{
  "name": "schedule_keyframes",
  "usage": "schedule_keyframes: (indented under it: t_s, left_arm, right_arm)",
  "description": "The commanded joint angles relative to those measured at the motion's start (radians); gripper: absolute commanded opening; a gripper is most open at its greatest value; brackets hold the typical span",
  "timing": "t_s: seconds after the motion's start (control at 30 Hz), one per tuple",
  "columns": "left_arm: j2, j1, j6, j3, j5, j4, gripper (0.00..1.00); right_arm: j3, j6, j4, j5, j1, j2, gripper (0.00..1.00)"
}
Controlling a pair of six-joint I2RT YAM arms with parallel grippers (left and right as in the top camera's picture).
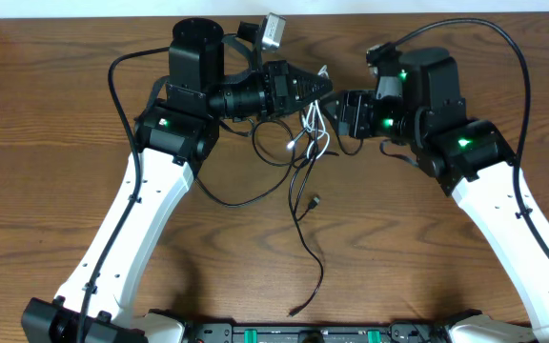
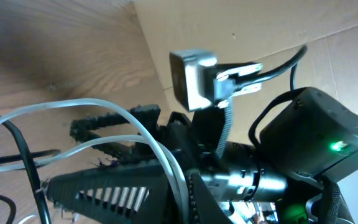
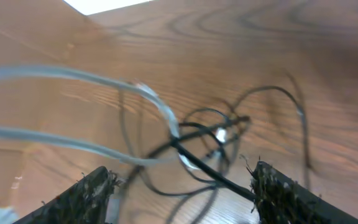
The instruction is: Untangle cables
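Note:
The cables lie in a tangle (image 1: 305, 143) between my two grippers at the back of the table. My left gripper (image 1: 322, 89) points right and is shut on the white cable (image 2: 104, 107), which runs up between its closed fingers (image 2: 123, 193). The white cable (image 1: 315, 126) hangs in loops below it. My right gripper (image 1: 339, 110) faces left, close to the tangle, and stands open. In the right wrist view a black cable (image 3: 204, 165) crosses the gap of that gripper (image 3: 182, 190) and touches the right finger (image 3: 278, 196). The white cable (image 3: 92, 78) stretches away to the left.
One black cable (image 1: 305, 243) trails from the tangle toward the table's front edge, its plug (image 1: 295, 310) near the rail. Another black loop (image 1: 241, 195) lies left of the tangle beside my left arm (image 1: 151, 219). A small grey camera box (image 1: 273, 31) sits above the left gripper.

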Motion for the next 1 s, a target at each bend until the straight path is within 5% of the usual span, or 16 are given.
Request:
schedule_keyframes:
  t_s: [0.0, 0.33, 0.47, 0.63, 0.97]
  left_arm:
    - [-0.011, 0.000, -0.016, 0.003, 0.025, 0.006, 0.08]
    - [-0.011, 0.000, -0.054, 0.004, 0.025, 0.032, 0.08]
    - [-0.011, 0.000, -0.054, 0.003, 0.025, 0.031, 0.08]
    - [-0.011, 0.000, -0.033, 0.003, 0.006, 0.030, 0.08]
    - [-0.011, 0.068, -0.004, 0.003, -0.213, -0.203, 0.08]
  right_arm:
    - [-0.003, 0.066, 0.030, -0.101, -0.003, 0.004, 0.69]
    - [-0.005, 0.141, 0.011, -0.101, 0.009, 0.058, 0.61]
    - [-0.005, 0.178, 0.012, -0.104, 0.026, 0.093, 0.40]
    - [-0.005, 0.182, 0.011, -0.129, 0.036, 0.099, 0.01]
    - [-0.005, 0.083, -0.085, -0.082, -0.009, 0.039, 0.01]
